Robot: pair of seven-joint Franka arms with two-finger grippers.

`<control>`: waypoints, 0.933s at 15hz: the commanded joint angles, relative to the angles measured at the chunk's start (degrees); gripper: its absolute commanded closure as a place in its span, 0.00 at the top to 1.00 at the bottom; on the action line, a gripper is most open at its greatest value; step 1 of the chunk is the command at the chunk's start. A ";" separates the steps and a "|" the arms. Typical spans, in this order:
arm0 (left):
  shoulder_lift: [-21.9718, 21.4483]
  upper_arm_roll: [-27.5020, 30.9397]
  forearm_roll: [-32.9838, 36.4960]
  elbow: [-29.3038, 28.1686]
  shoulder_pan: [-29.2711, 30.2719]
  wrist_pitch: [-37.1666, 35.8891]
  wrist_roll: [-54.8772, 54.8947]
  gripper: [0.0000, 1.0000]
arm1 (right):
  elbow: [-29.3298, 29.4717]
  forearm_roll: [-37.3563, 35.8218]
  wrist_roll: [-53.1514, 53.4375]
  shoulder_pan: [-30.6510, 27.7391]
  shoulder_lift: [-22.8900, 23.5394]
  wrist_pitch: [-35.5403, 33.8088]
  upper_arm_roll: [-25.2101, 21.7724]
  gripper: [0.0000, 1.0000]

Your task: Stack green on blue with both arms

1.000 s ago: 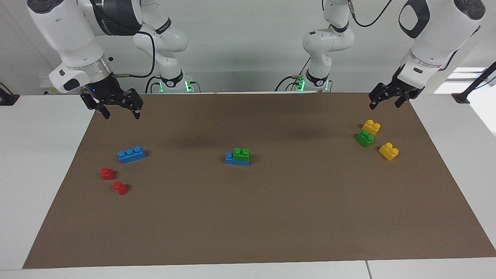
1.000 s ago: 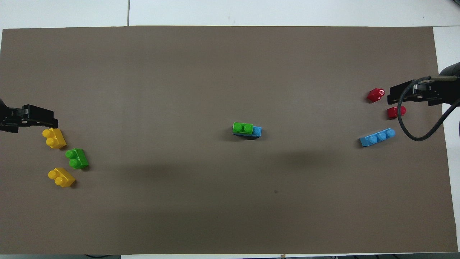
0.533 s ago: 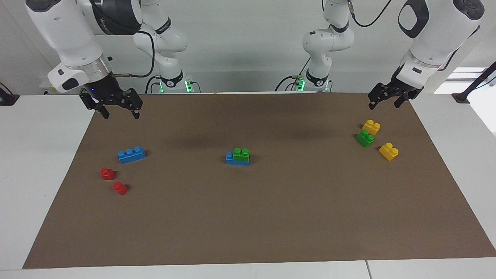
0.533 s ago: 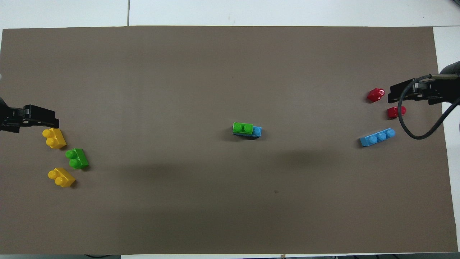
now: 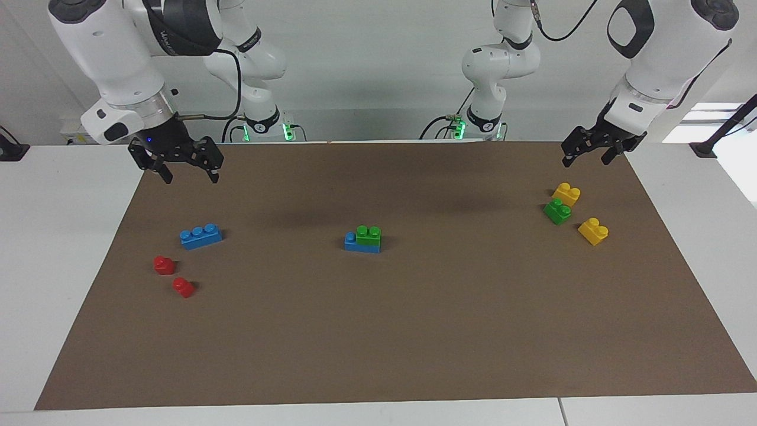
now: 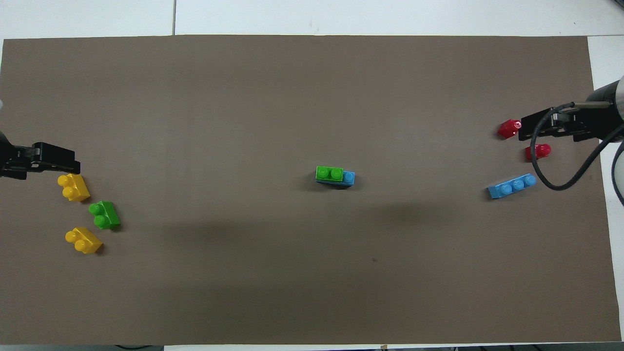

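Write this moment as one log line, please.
green plastic brick: stacked on blue plastic brick, mid-mat | left gripper: open, raised | right gripper: open, raised

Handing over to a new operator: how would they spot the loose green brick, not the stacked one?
Start at the brown mat and go to the left arm's end. Three small bricks cluster there; the loose green brick lies between two yellow bricks, the only green one, bare on the mat.

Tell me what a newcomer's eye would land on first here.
The green brick stacked on a blue brick at mid-mat stands out first. Loose bricks cluster at each end: a blue one and two red ones toward the right arm's end, a green one between two yellow ones toward the left arm's end. Both grippers, right and left, hang with jaws open and empty above the mat's two short sides.
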 commanded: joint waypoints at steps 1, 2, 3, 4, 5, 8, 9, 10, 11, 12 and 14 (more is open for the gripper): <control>-0.24 0.14 -0.47 0.35 -0.01 -0.73 0.97 1.00 | 1.40 -0.45 -0.67 -0.28 0.56 -0.97 0.46 1.00; -0.24 0.14 -0.38 0.44 -0.10 -0.73 0.97 1.00 | 1.40 -0.45 -0.67 -0.11 0.56 -1.24 0.46 1.00; -0.24 0.14 -0.38 0.44 -0.01 -0.73 0.97 1.00 | 1.40 -0.37 -0.67 -0.11 0.48 -1.24 0.46 1.00; -0.24 0.14 -0.47 0.35 -0.01 -0.73 0.97 1.00 | 1.49 -0.45 -0.76 -0.20 0.30 -1.41 0.46 1.00; -0.24 0.14 -0.47 0.35 -0.01 -0.73 0.97 1.00 | 1.57 -0.37 -0.76 -0.02 0.39 -1.50 0.46 1.00; -0.24 0.05 -0.47 0.35 -0.01 -0.64 0.97 1.00 | 1.66 -0.89 -0.76 5.24 0.30 -1.68 -4.08 1.00; -0.24 0.14 -0.47 0.44 -0.01 -0.64 0.97 1.00 | 1.75 -0.81 -0.76 6.73 0.21 -1.68 -5.85 1.00; -0.24 0.14 -0.47 0.44 -0.10 -0.55 0.97 1.00 | 1.84 -0.72 -0.85 8.14 0.21 -1.59 -7.69 1.00; -0.24 0.14 -0.47 0.44 -0.10 -0.55 0.97 1.00 | 1.93 -0.46 -0.85 9.02 0.21 -1.68 -9.01 1.00; -0.24 0.14 -0.38 0.44 -0.10 -0.55 0.97 1.00 | 1.93 -0.37 -0.85 9.03 0.21 -1.59 -9.11 1.00; -0.24 0.14 -0.38 0.44 -0.10 -0.55 0.97 1.00 | 2.01 -0.89 -0.85 8.60 0.30 -1.68 -9.20 1.00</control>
